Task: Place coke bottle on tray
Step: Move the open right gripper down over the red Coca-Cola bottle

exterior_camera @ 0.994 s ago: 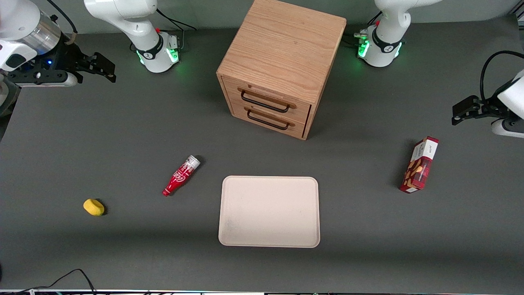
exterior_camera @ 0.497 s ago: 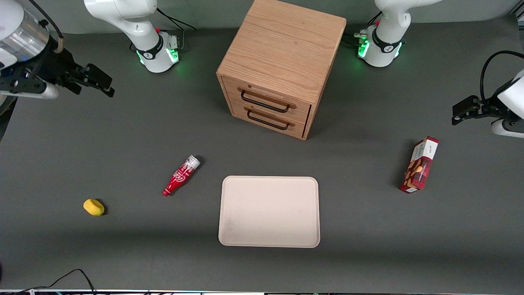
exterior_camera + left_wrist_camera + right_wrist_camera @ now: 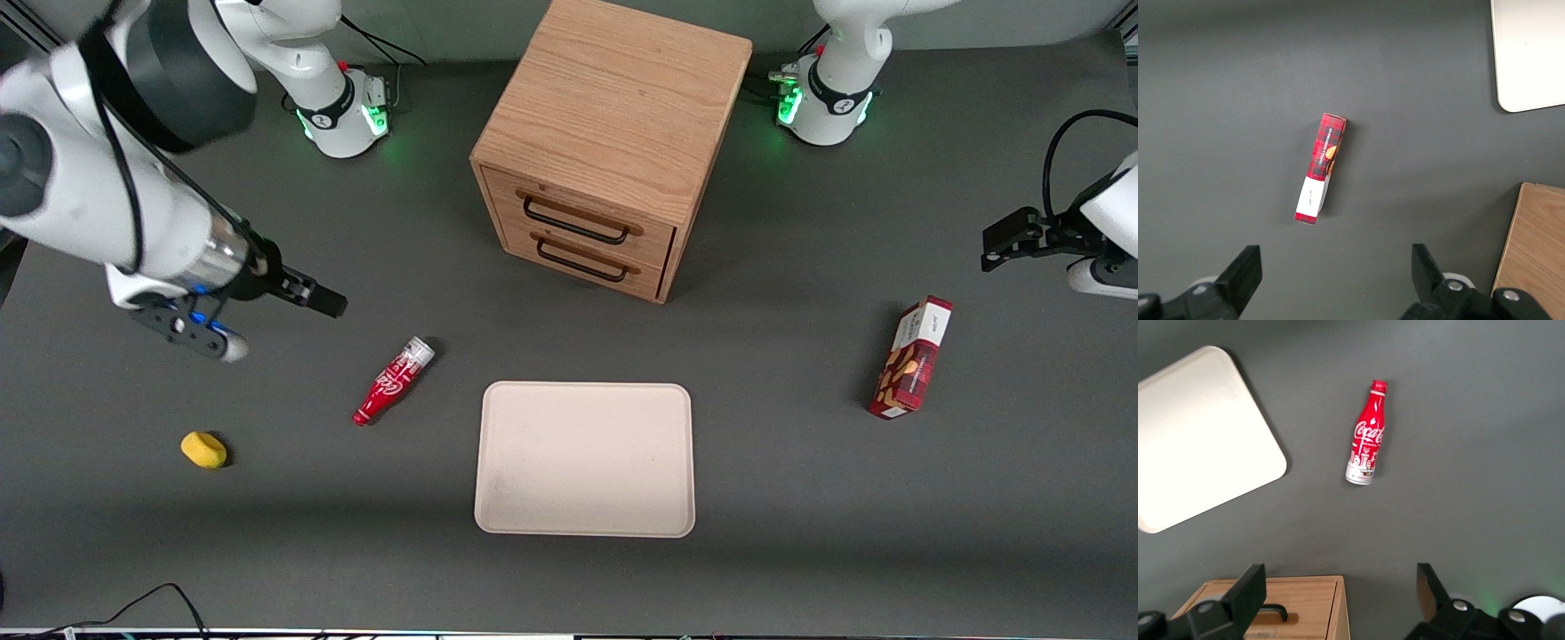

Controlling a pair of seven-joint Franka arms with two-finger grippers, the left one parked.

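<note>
We find the small slim red coke bottle (image 3: 394, 380) lying on its side on the dark grey table (image 3: 267, 533), just beside the flat cream-beige tray (image 3: 584, 459), at about its ten o'clock, cap toward the front camera. Being round, it could roll or skid away if our claw (image 3: 1341, 603) closes off-centre. The claw hangs above it, fingers wide and empty. The tray holds nothing; both drawers of the wooden cabinet (image 3: 605, 142) look closed.
</note>
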